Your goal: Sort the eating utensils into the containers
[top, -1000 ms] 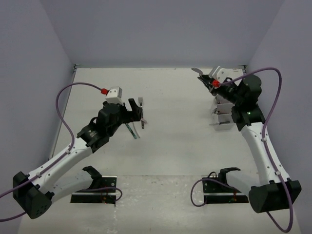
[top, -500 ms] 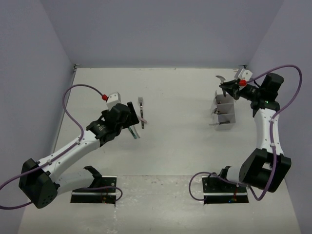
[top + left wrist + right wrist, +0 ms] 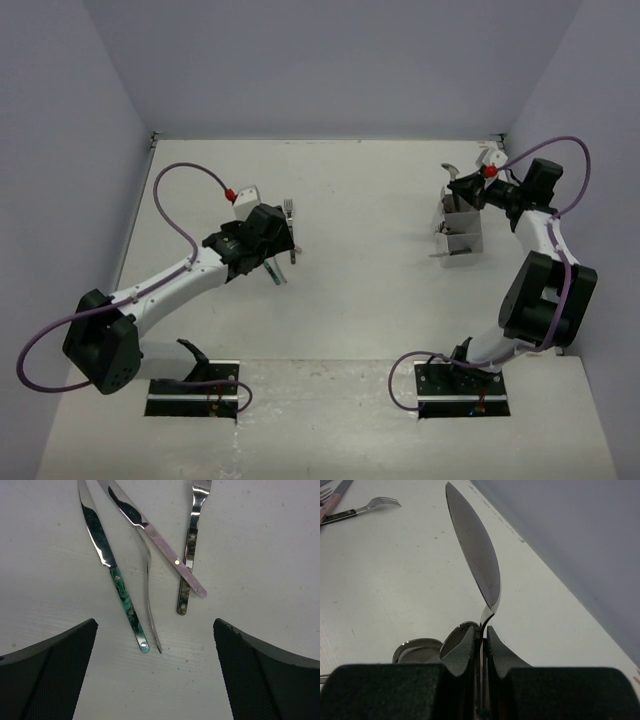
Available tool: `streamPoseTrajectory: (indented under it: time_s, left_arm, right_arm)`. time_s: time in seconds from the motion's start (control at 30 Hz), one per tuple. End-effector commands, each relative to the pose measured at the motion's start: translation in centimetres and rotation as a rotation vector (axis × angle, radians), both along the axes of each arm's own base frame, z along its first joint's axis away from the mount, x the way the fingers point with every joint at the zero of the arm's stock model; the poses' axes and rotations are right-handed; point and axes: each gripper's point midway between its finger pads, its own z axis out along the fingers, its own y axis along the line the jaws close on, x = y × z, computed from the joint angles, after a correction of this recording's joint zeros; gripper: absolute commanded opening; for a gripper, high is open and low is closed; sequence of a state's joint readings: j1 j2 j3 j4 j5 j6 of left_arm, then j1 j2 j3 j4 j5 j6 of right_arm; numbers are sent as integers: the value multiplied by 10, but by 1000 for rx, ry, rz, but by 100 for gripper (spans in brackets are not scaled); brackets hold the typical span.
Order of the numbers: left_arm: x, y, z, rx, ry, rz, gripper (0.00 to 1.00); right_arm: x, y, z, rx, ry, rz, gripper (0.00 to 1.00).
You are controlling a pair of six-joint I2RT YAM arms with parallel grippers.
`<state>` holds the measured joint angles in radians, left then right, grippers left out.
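A teal marbled handle is seen on one knife, a pale pink handle with silver rivets on another knife, and a dark mottled handle on the fork. A plain silver utensil is shown between them. The spoon is mirrored silver. The table is white, the containers white-grey, and the walls lilac.

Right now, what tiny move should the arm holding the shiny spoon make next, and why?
Probably lower it a little, then let go. The right end effector is shut on the slim shiny metal spoon, held upright above the far end of the white-grey open-topped boxes, and other round spoon bowls show just below it.
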<state>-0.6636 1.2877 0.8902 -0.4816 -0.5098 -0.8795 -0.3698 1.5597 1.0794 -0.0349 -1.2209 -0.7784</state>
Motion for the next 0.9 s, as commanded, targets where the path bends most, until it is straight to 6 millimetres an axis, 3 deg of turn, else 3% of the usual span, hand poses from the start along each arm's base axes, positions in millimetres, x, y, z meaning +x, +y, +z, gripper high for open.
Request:
streamPoseTrajectory:
  time_s: [0.0,0.17,0.23,0.3,0.33,0.37,0.47,0.53,0.73,0.83,0.87]
  left_arm:
    - [20,-6,19,-3,-57,46,100]
    - [23,-4,12,10,-35,79,100]
    - [23,0,10,9,-32,109,100]
    - [23,4,10,0,-34,143,100]
    - [24,9,8,0,-27,161,100]
    - [24,11,7,-6,-22,170,100]
    - [23,18,-2,-31,13,201,100]
    - [20,24,-7,-38,37,229,100]
    - [12,37,-16,-20,73,272,100]
    - [12,32,-24,-45,85,258,100]
    - [11,29,-29,-54,98,238,100]
  right_arm:
    - [12,-7,10,-29,-74,1,0]
    - [12,-11,-13,-34,-35,-23,6]
    - [9,-11,-21,-43,-20,-30,16]
    - [5,-11,-21,-49,-9,-48,37]
    - [3,-11,-18,-48,-8,-54,71]
    - [3,-12,-16,-52,-5,-65,77]
    - [-3,-8,13,-39,-28,-60,86]
    - [-8,-3,41,-1,-34,-63,99]
    - [-28,14,146,186,-70,-111,99]
    - [-31,21,178,272,-108,-213,99]
    - [-31,37,184,305,-107,-216,99]
